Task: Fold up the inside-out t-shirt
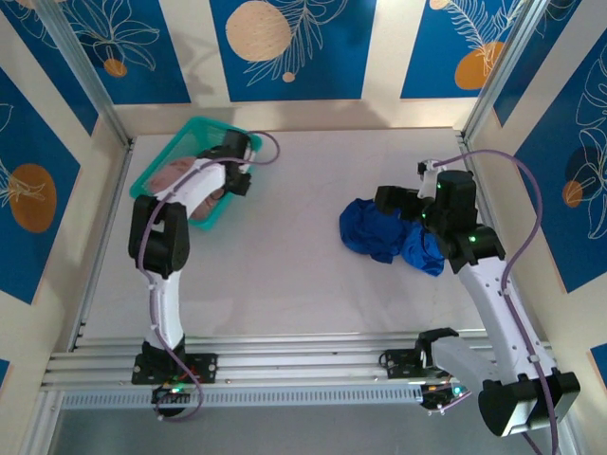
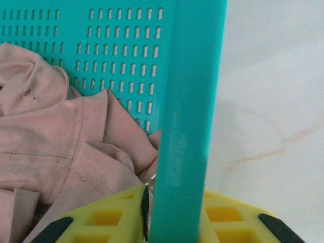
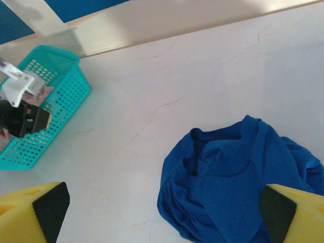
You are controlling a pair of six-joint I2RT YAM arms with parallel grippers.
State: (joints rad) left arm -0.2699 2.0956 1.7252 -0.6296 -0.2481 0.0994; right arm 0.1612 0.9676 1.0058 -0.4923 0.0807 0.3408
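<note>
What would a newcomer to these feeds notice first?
The royal-blue t-shirt lies crumpled in a heap on the right half of the pale table, with the right gripper wide open well above it. At the far left, the left gripper straddles the rim of a teal basket, a pad against each side. A dusty-pink garment is bunched inside the basket.
</note>
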